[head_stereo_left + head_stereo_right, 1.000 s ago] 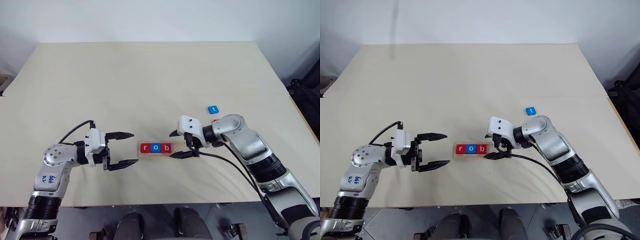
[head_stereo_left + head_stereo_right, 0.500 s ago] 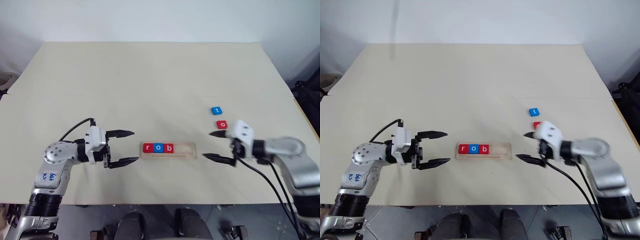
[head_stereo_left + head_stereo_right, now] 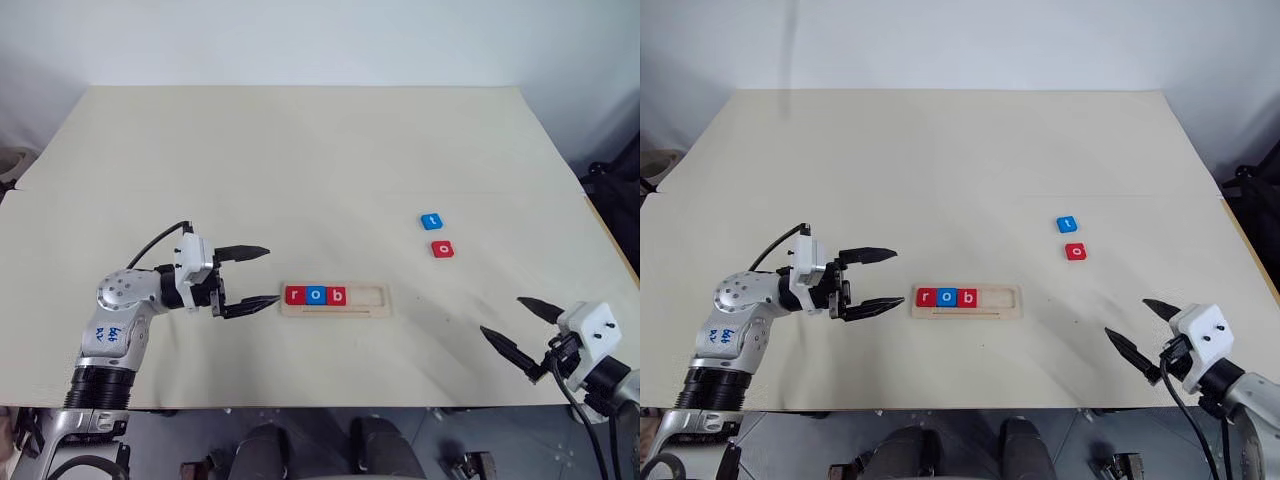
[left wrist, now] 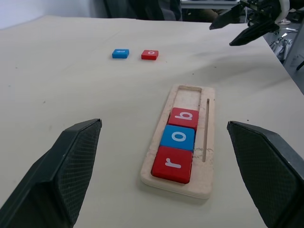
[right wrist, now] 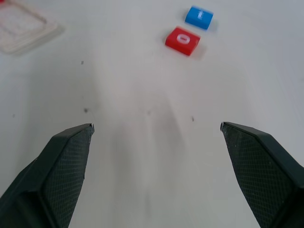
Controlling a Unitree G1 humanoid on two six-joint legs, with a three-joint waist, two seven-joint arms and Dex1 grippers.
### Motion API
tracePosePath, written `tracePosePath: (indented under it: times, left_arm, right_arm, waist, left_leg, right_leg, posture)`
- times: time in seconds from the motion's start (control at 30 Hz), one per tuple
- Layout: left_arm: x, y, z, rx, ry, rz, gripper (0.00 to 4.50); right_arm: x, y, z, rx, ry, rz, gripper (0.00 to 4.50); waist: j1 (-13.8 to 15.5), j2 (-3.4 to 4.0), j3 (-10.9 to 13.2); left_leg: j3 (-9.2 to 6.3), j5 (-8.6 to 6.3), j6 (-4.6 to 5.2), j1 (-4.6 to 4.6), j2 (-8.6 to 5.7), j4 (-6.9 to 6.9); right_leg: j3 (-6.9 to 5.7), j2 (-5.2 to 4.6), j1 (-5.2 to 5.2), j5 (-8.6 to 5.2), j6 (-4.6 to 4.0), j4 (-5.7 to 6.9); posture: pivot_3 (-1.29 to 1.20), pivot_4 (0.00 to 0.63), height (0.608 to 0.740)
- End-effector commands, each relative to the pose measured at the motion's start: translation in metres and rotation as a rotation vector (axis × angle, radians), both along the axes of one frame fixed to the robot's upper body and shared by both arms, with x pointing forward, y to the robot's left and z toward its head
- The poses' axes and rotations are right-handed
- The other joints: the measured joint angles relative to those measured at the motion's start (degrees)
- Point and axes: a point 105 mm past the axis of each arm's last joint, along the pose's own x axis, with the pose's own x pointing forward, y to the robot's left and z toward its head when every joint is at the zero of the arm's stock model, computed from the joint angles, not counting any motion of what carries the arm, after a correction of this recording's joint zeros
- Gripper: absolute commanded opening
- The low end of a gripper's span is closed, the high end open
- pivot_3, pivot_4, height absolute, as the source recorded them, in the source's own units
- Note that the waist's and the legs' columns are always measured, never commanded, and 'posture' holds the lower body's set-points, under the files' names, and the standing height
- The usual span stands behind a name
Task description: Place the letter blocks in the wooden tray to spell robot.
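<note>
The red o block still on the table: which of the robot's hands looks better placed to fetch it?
The right hand, probably. It is open on the same side of the table as the red o block, with bare table between. The left hand sits beyond the wooden tray's far end.

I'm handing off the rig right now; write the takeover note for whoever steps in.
Left gripper: open, empty, beside the wooden tray at its r end.
Right gripper: open, empty, near the table's front right edge.
Done: red r, blue o and red b sit in the tray; its two right slots are bare.
Left: red o, then blue t, both loose on the table to the tray's right.
</note>
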Motion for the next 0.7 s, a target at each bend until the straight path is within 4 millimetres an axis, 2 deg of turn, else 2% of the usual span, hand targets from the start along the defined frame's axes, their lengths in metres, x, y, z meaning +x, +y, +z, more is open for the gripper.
tracePosePath:
  times: [0.03, 0.13, 0.2, 0.23, 0.27, 0.37, 0.43, 0.57, 0.7]
  left_arm:
    - [0.000, 0.002, 0.005, 0.011, -0.036, -0.007, 4.50]
    - [0.000, 0.003, 0.006, 0.016, -0.047, -0.001, 4.50]
    - [-0.001, 0.003, 0.006, 0.016, -0.048, -0.001, 4.50]
    - [-0.002, 0.002, 0.006, 0.016, -0.049, -0.002, 4.50]
    - [-0.003, 0.002, 0.005, 0.016, -0.050, -0.003, 4.50]
    - [-0.005, 0.000, 0.004, 0.014, -0.051, -0.003, 4.50]
    - [-0.006, -0.002, 0.004, 0.013, -0.052, -0.003, 4.50]
    - [-0.009, -0.002, 0.004, 0.002, -0.056, 0.018, 4.50]
    - [-0.013, -0.001, 0.002, 0.002, -0.050, 0.027, 4.50]
  right_arm:
    - [0.009, 0.005, 0.019, 0.045, -0.081, 0.005, 4.48]
    - [0.035, 0.012, 0.030, 0.079, -0.068, -0.041, 4.48]
    - [0.046, 0.015, 0.034, 0.103, -0.043, -0.056, 4.48]
    - [0.058, 0.015, 0.036, 0.073, -0.035, -0.090, 4.48]
    - [0.074, 0.016, 0.038, 0.113, 0.001, -0.141, 4.48]
    - [0.106, 0.025, 0.046, 0.179, 0.074, -0.213, 4.48]
    - [0.115, 0.028, 0.049, 0.181, 0.091, -0.243, 4.48]
    - [0.131, 0.051, 0.050, 0.218, 0.165, -0.231, 4.48]
    - [0.137, 0.053, 0.046, 0.212, 0.188, -0.268, 4.48]
  waist:
    - [-0.06, 0.00, 0.00]
    - [-0.41, 0.00, 0.00]
    - [-0.52, 0.03, 0.00]
    - [-0.48, 0.03, 0.00]
    - [-0.50, 0.02, 0.00]
    - [-1.14, 0.03, 0.00]
    - [-1.25, 0.03, 0.00]
    - [-1.34, 0.03, 0.00]
    - [-1.30, 0.04, 0.00]
  left_leg:
    - [0.00, 0.00, 0.00, 0.01, 0.00, 0.00]
    - [0.00, 0.01, -0.01, 0.02, 0.01, 0.00]
    - [0.00, 0.02, -0.03, 0.02, 0.02, 0.01]
    - [-0.02, 0.02, -0.03, 0.02, 0.02, 0.01]
    - [-0.04, 0.02, -0.03, 0.02, 0.03, 0.01]
    - [0.00, 0.02, -0.04, -0.03, 0.00, 0.03]
    - [-0.02, 0.03, -0.05, -0.05, 0.04, 0.03]
    - [-0.04, 0.03, -0.05, -0.13, 0.06, 0.01]
    - [-0.04, 0.02, -0.04, -0.22, 0.05, 0.01]
  right_leg:
    - [0.00, 0.00, 0.00, 0.00, 0.00, 0.00]
    - [0.02, 0.00, 0.00, 0.00, 0.00, 0.02]
    - [0.03, -0.02, -0.03, 0.00, 0.00, 0.10]
    - [0.02, -0.02, -0.04, -0.01, -0.02, 0.12]
    - [0.00, -0.01, -0.05, -0.02, -0.04, 0.12]
    - [0.03, -0.09, -0.12, -0.02, -0.04, 0.19]
    - [0.01, -0.07, -0.15, -0.02, -0.05, 0.21]
    - [-0.05, -0.07, -0.17, -0.04, -0.08, 0.24]
    - [-0.07, -0.09, -0.20, -0.03, -0.05, 0.27]
  posture:
    - [0.00, 0.150, 0.740]
    - [0.00, 0.150, 0.740]
    - [0.00, 0.150, 0.740]
    - [0.00, 0.150, 0.740]
    - [0.00, 0.150, 0.740]
    - [0.00, 0.150, 0.740]
    - [0.00, 0.150, 0.740]
    - [0.00, 0.150, 0.740]
    - [0.00, 0.150, 0.740]
